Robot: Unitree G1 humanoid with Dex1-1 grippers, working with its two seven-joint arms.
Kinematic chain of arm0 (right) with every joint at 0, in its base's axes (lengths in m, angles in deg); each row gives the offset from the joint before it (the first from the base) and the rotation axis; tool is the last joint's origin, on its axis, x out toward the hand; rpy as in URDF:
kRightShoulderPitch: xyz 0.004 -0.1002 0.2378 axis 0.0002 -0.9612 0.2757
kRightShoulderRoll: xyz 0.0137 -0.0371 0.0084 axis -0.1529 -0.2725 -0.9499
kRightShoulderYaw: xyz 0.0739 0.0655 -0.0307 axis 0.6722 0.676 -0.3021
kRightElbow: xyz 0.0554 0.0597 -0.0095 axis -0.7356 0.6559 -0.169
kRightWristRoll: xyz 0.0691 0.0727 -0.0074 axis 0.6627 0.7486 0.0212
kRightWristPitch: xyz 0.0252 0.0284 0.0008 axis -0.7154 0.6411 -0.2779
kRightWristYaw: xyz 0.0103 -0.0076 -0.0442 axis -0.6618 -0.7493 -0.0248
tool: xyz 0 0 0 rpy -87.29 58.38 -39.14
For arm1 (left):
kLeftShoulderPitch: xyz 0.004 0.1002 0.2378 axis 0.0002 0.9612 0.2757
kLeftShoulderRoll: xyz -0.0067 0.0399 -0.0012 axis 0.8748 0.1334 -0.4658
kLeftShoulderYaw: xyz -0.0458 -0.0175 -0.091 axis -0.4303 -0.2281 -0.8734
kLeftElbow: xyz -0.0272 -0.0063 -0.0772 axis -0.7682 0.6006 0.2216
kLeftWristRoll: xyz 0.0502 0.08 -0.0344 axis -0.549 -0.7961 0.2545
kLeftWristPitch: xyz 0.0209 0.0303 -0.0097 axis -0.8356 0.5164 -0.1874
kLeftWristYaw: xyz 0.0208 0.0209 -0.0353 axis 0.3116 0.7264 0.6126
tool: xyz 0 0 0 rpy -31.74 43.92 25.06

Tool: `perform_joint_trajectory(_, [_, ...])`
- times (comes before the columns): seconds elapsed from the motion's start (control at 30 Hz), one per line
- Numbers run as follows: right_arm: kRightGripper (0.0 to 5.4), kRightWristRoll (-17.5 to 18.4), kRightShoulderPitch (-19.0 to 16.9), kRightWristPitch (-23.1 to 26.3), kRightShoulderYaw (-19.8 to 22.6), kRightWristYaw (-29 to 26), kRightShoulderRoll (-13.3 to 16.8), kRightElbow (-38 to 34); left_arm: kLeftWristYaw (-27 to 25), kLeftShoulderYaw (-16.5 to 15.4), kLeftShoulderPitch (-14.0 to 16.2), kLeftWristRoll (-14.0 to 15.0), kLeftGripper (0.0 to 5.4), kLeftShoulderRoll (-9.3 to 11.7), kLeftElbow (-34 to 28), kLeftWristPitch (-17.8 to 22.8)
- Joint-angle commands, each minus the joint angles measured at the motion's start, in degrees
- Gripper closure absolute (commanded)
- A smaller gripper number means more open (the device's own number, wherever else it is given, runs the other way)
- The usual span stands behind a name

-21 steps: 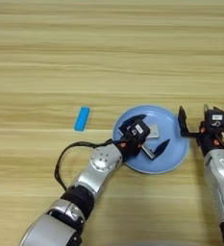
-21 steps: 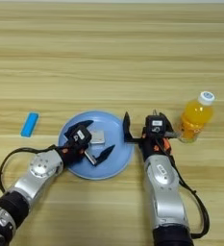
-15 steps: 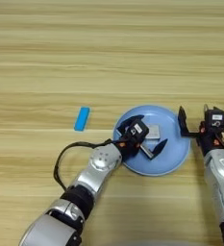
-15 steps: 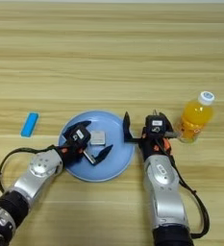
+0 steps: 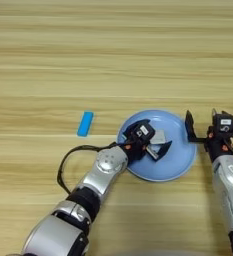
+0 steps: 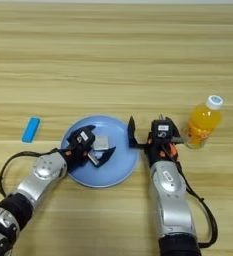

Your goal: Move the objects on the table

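Table [image 6: 113, 60]: light wood, lengthwise grain lines. Plate [image 6: 113, 172]: light blue. Bar [image 6: 31, 129]: bright blue. Block [image 6: 101, 142]: grey-silver. Bottle [image 6: 203, 124]: orange drink, white cap. Left claw [image 6: 95, 150] and right claw [image 6: 145, 132]: black fingers; arms silver-grey.

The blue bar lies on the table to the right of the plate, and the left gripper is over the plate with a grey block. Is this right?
Not quite. The blue bar lies left of the plate, apart from it, as the left eye view shows. The rest holds: the left gripper is over the plate with the grey block.
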State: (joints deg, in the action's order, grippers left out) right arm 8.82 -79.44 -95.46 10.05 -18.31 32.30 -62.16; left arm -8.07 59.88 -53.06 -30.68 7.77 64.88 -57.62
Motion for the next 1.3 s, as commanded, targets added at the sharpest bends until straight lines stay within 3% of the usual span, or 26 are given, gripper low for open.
perform_joint_trajectory(0.03, [0.00, 0.64, 0.33, 0.64, 0.01, 0.23, -0.25, -0.56, -0.06, -0.17, 0.89, -0.97, 1.18, 0.76, 2.25, 1.40])
perform_joint_trajectory(0.37, [0.00, 0.70, 0.41, 0.48, 0.23, 0.28, -0.18, -0.25, -0.25, -0.28, 0.86, -0.95, 2.30, 0.79, 2.48, 0.99])
perform_joint_trajectory(0.9, [0.00, 0.75, 0.25, 0.51, 0.28, 0.41, -0.18, -0.22, -1.51, -1.85, 1.60, 0.25, 2.33, 0.26, 0.29, 0.02])
perform_joint_trajectory(1.3, [0.00, 0.76, 0.46, 0.42, 0.36, 0.41, -0.15, 0.03, -2.89, -2.68, 4.19, 1.91, 2.34, -0.01, -9.49, 1.78])
